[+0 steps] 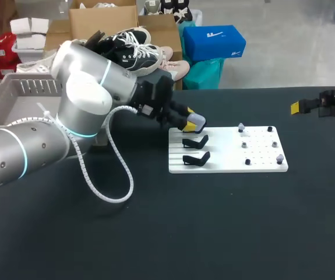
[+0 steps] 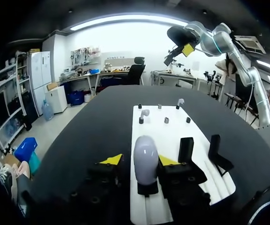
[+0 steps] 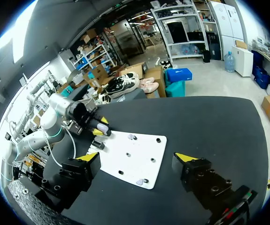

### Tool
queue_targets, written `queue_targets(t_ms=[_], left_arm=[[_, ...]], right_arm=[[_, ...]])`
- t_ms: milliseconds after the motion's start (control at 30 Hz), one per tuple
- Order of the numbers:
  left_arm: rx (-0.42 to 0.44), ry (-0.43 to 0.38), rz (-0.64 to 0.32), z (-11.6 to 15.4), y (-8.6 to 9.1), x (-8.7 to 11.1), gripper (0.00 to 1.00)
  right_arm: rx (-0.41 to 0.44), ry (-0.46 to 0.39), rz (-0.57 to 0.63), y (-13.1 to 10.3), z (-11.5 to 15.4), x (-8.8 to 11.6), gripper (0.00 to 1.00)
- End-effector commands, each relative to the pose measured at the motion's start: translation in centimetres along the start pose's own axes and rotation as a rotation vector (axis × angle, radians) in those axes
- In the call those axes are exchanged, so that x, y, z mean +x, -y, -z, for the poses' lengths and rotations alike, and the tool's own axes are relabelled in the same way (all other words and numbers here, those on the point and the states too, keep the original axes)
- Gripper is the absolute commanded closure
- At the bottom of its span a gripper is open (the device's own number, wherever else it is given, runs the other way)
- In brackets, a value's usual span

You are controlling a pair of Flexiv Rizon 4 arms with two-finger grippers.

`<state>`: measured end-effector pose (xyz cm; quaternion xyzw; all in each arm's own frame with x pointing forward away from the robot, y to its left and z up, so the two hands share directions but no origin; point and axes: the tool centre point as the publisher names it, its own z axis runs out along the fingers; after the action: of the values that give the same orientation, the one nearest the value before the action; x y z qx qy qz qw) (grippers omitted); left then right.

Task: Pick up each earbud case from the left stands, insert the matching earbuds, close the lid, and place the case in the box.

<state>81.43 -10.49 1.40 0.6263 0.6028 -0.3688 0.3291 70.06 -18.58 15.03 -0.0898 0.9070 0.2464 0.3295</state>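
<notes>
Grey plastic, the box (image 1: 17,93) sits at the far left of the black table (image 1: 214,221). The left claw (image 2: 140,161) closes around a pale earbud case (image 1: 197,121), which rests upright on its stand at the left end of the white board (image 1: 263,166); a gap shows at one fingertip. Two more black stands (image 1: 195,142) sit beside it, and small earbuds (image 1: 241,127) sit on the board's right half. The right claw (image 3: 137,159) hangs spread wide and holds nothing, well apart at the right edge.
</notes>
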Motion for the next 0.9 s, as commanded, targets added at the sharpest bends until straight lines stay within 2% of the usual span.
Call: queue_targets(t_ms=[33, 100, 200, 267, 300, 433, 633, 733, 900], left_arm=[[0.012, -0.007, 0.004, -0.1, -0.4, 0.2, 0.58], [0.012, -0.007, 0.006, 0.0, -0.3, 0.2, 0.6], [0.004, 0.0, 0.014, 0.2, -0.1, 0.0, 0.86], [0.0, 0.005, 0.015, 0.5, 0.0, -0.1, 0.92], [-0.004, 0.011, 0.018, 0.7, 0.2, -0.2, 1.0], [-0.021, 0.04, 0.032, 1.7, 0.6, -1.0, 1.0], [-0.114, 0.109, 0.069, 3.4, 1.8, -2.8, 1.0], [-0.144, 0.155, 0.085, 4.1, 2.7, -3.8, 1.0], [-0.162, 0.229, 0.039, 5.1, 4.8, -5.5, 1.0]], right_arm=[[-0.003, 0.0, 0.001, 0.1, -0.1, 0.0, 0.0], [-0.003, 0.0, 0.001, 0.1, -0.1, 0.0, 0.0], [-0.003, 0.0, 0.001, 0.1, -0.1, 0.0, 0.0], [-0.003, 0.0, 0.001, 0.1, -0.1, 0.0, 0.0], [-0.003, 0.0, 0.001, 0.1, -0.1, 0.0, 0.0], [-0.003, 0.0, 0.001, 0.1, -0.1, 0.0, 0.0], [-0.003, 0.0, 0.001, 0.1, -0.1, 0.0, 0.0], [-0.003, 0.0, 0.001, 0.1, -0.1, 0.0, 0.0], [-0.003, 0.0, 0.001, 0.1, -0.1, 0.0, 0.0]])
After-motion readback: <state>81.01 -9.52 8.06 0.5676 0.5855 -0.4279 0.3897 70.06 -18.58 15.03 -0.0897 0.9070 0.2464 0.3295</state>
